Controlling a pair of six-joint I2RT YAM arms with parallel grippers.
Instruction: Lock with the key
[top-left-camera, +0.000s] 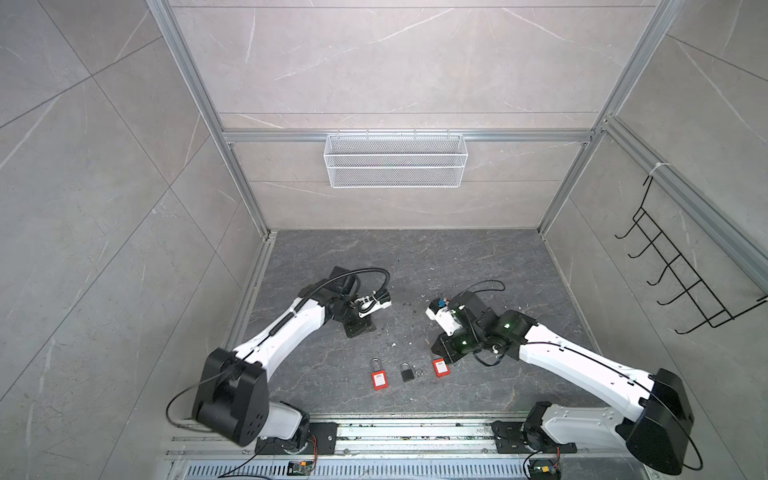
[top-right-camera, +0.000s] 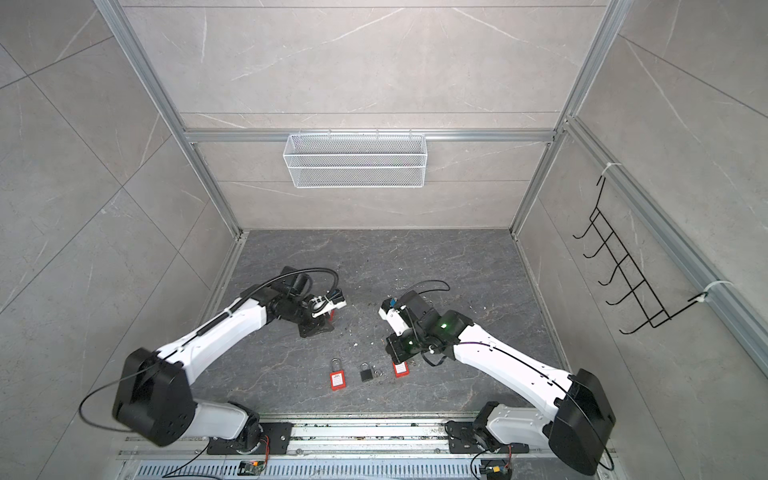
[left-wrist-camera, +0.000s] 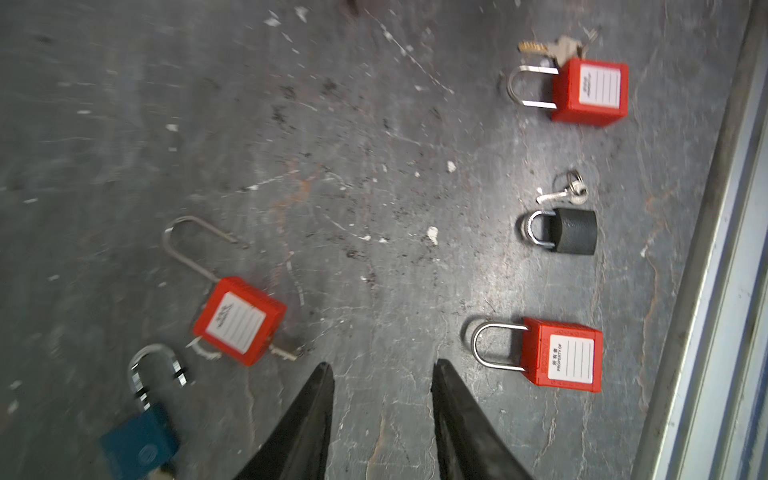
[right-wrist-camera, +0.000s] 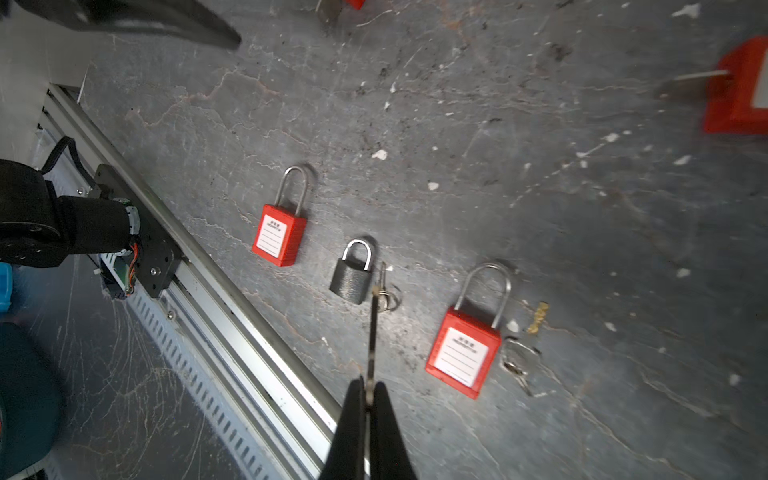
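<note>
Right wrist view: our right claw (right-wrist-camera: 368, 384) pinching key (right-wrist-camera: 372, 332), blade pointing toward black lock (right-wrist-camera: 353, 276); we reckon it's nearer than left claw (left-wrist-camera: 382, 370), spread, empty.

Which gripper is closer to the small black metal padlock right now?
Right. The right gripper, shut on a thin metal key, hangs just right of the small black metal padlock; the open left gripper is farther off, back and to its left.

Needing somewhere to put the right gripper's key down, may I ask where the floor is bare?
Bare: the floor from the back wall to the left gripper and right gripper; the strip along the front rail. Crowded: the row of red padlock, black padlock with keys, second red padlock.
</note>
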